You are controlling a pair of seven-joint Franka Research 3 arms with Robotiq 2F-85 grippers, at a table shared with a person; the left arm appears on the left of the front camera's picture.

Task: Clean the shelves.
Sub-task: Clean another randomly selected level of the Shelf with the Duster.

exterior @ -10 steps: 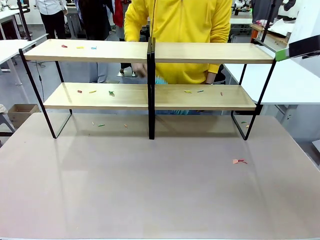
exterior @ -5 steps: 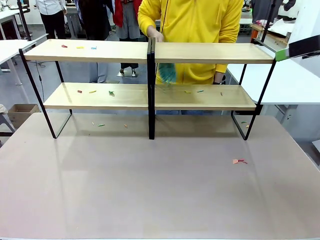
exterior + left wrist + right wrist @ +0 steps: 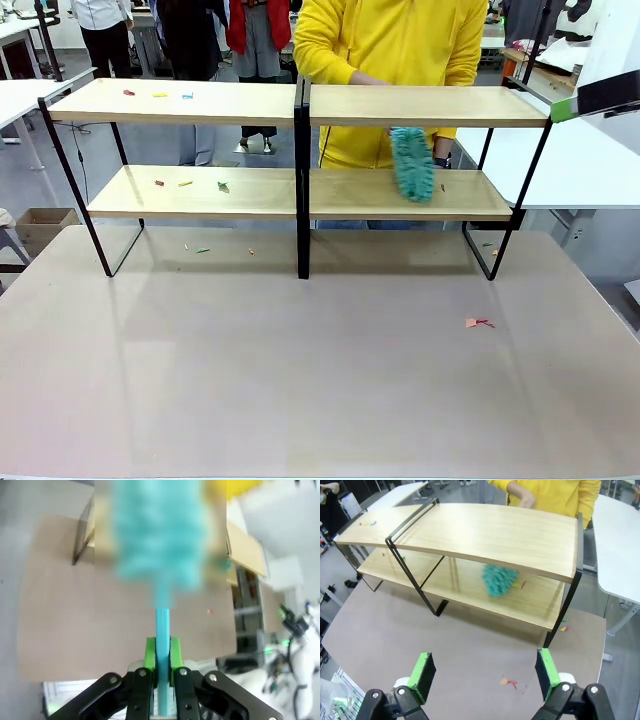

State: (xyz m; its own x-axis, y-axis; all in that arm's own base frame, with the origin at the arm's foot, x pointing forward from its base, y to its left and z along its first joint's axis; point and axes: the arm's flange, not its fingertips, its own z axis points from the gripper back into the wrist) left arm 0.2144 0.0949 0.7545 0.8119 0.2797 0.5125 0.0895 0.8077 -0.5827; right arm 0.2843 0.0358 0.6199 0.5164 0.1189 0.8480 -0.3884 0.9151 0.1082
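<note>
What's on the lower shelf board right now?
Lower board of the shelves: a teal duster at the right half, small coloured scraps on the left. Anything behind the duster is covered.

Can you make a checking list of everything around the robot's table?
Surface: grey-brown tabletop, flat.
Job's things: shelves, two tiers; teal duster on the lower right board, in front of the person.
Clutter: coloured scraps on the left boards; pink scrap on the tabletop.
Grippers: left gripper shut on a teal handle; right gripper open, holding nothing.
Cables: a dark one at the left, behind the shelves.
Surroundings: white table, cardboard box on the floor, people behind.
</note>
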